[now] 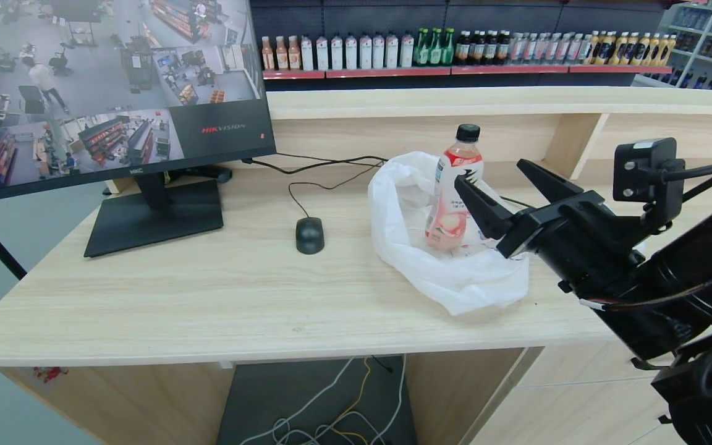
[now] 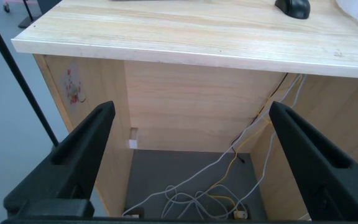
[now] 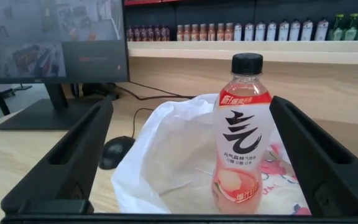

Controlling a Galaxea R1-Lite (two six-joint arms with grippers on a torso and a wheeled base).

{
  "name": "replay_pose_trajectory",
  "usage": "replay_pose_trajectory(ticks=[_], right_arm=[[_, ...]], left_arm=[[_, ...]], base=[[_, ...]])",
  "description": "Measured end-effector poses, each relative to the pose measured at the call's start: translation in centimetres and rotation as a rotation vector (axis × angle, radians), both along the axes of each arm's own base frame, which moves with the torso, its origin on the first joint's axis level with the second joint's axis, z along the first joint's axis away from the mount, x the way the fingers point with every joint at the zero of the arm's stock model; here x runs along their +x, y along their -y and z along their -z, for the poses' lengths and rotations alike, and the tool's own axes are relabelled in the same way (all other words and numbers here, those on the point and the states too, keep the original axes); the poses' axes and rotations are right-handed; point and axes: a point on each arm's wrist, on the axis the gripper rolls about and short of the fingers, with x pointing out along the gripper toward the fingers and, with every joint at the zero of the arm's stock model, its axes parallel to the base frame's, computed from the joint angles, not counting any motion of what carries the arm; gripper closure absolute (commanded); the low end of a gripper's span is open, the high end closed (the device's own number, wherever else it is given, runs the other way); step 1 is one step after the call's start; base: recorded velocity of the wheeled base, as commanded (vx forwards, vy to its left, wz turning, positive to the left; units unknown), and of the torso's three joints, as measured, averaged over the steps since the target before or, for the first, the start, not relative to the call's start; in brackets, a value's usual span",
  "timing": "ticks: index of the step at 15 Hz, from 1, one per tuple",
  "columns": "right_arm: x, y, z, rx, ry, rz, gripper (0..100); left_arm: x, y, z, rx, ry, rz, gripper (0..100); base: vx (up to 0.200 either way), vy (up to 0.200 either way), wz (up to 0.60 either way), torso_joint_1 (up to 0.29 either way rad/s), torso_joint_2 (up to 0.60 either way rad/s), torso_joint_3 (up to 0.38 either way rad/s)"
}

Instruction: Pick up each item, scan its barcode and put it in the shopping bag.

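A pink drink bottle (image 1: 453, 194) with a black cap stands upright inside the open white shopping bag (image 1: 436, 259) on the wooden counter. My right gripper (image 1: 504, 185) hangs open just right of the bottle, its fingers apart and holding nothing. In the right wrist view the bottle (image 3: 241, 155) stands between the spread fingers (image 3: 89, 146), farther off, with the bag (image 3: 166, 162) around it. My left gripper (image 2: 191, 143) is open just above and in front of the counter's front edge, facing the space under the desk.
A monitor (image 1: 109, 80) on a black stand sits at the counter's left. A black mouse (image 1: 309, 235) with its cable lies mid-counter. A raised wooden ledge (image 1: 504, 102) runs behind, with a shelf of bottles beyond. Loose cables (image 2: 210, 193) hang under the desk.
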Motion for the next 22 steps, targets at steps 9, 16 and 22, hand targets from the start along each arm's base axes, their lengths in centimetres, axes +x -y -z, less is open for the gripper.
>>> replay_pose_trajectory(ticks=[9, 16, 22], right_arm=[[0.23, -0.13, 0.19, -0.003, -0.005, 0.000, 0], [0.41, -0.21, 0.57, -0.012, -0.016, 0.002, 0], [0.38, -0.10, 0.69, -0.014, -0.020, 0.006, 0]], left_arm=[[0.00, 0.00, 0.00, 0.004, 0.000, 0.000, 0], [0.00, 0.00, 0.00, 0.001, 0.000, 0.000, 0], [0.00, 0.00, 0.00, 0.001, 0.000, 0.000, 0]], base=[[-0.044, 0.000, 0.00, 0.001, 0.00, 0.001], [0.000, -0.057, 0.00, 0.001, 0.00, 0.001], [0.000, -0.200, 0.00, 0.006, 0.00, 0.003]])
